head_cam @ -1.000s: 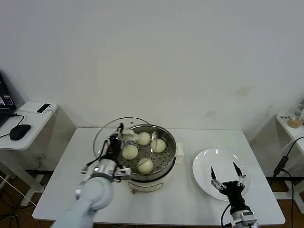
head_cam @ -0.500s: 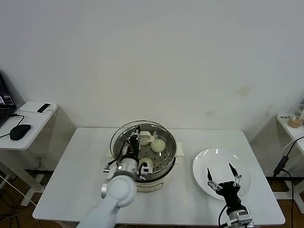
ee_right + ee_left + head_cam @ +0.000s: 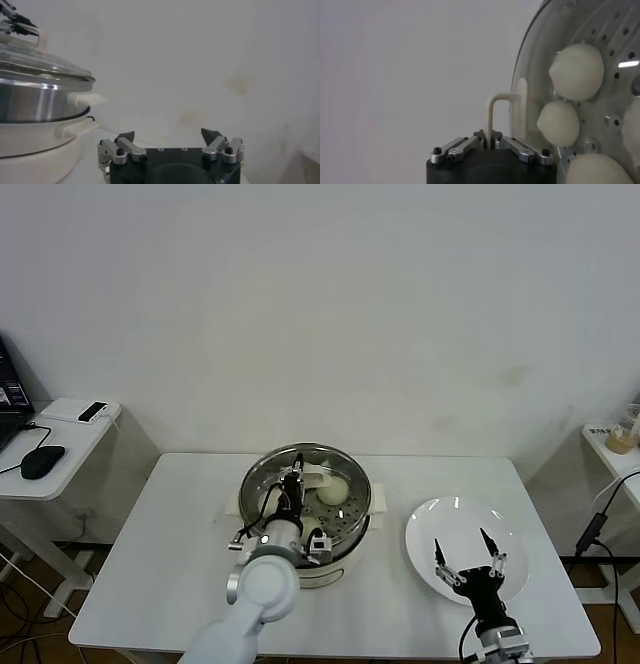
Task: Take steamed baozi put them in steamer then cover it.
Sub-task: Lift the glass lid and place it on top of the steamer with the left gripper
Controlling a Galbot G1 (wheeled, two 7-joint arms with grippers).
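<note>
The steamer (image 3: 335, 559) stands mid-table, a shiny steel pot on a white base, also seen in the right wrist view (image 3: 35, 100). The clear glass cover (image 3: 262, 474) lies over it, its metal rim close on the pot rim. My left gripper (image 3: 292, 481) is shut on the cover's cream handle (image 3: 492, 112). Cream-white baozi (image 3: 334, 490) show through the glass; in the left wrist view three show clearly (image 3: 576, 71). My right gripper (image 3: 466, 556) is open and empty above the white plate (image 3: 440, 524).
The white plate lies at the table's right. A side desk at far left holds a mouse (image 3: 41, 461) and a small device. Another small table with a cup (image 3: 622, 439) stands at the far right.
My left gripper has carried the cover rightward from beside the steamer's left side to over the pot. The right gripper has barely moved.
</note>
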